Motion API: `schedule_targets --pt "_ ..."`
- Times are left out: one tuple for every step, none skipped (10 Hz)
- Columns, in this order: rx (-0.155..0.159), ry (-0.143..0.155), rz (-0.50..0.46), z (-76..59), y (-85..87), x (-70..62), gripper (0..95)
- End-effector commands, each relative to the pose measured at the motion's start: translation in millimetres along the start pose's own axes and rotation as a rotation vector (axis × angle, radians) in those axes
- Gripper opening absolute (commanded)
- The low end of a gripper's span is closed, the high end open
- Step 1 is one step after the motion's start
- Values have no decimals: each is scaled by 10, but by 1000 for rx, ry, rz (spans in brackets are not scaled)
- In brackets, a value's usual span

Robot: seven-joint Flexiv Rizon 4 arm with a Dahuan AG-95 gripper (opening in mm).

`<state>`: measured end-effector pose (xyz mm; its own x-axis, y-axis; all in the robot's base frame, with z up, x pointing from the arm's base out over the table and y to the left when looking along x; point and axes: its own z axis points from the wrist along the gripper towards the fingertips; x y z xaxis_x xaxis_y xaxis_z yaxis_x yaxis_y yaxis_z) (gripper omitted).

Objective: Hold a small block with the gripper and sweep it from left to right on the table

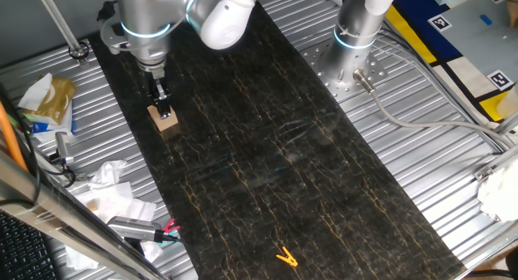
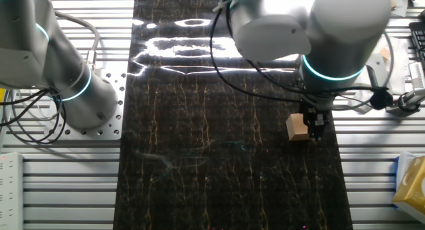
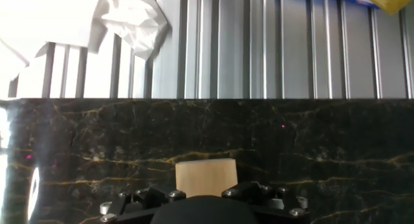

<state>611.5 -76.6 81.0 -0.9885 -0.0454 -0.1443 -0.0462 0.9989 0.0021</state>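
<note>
The small block (image 1: 165, 119) is a light tan wooden cube resting on the black veined table (image 1: 267, 150) close to its left edge. The gripper (image 1: 163, 102) comes straight down towards it, black fingers open above the cube. In the other fixed view the small block (image 2: 298, 127) sits at the table's (image 2: 199, 123) right side, with the gripper (image 2: 315, 123) above it under the arm's blue ring. In the hand view the small block (image 3: 206, 177) lies below the gap between the jaws of the gripper (image 3: 206, 189), on the table (image 3: 323, 140).
A tiny yellow clip (image 1: 286, 257) lies near the table's front end. A second silver arm's base (image 1: 356, 37) stands on the ribbed metal sheet beyond the far edge. Crumpled white paper (image 1: 109, 183) and clutter lie on the ribbed sheet beside the block.
</note>
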Motion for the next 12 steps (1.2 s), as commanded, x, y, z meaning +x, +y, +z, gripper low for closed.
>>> schedule_targets --pt "0 -4 -2 31 -12 -5 760" --pt "-1 -4 -3 33 -17 -17 760" --pt "-1 -4 -3 34 -19 -34 760" --pt "-2 -4 -3 39 -17 -45 760" --pt "-2 -4 -2 44 -16 -53 760" --pt "-4 -4 -2 54 -19 -60 760" --pt "-4 -4 -1 57 -19 -62 760" --pt "-6 -3 0 62 -19 -68 760" --pt "-6 0 0 67 -21 -69 760" --pt "-6 0 0 73 -22 -71 760" --pt "-7 0 -1 81 -25 -72 760" --pt "-7 1 -1 88 -28 -74 760"
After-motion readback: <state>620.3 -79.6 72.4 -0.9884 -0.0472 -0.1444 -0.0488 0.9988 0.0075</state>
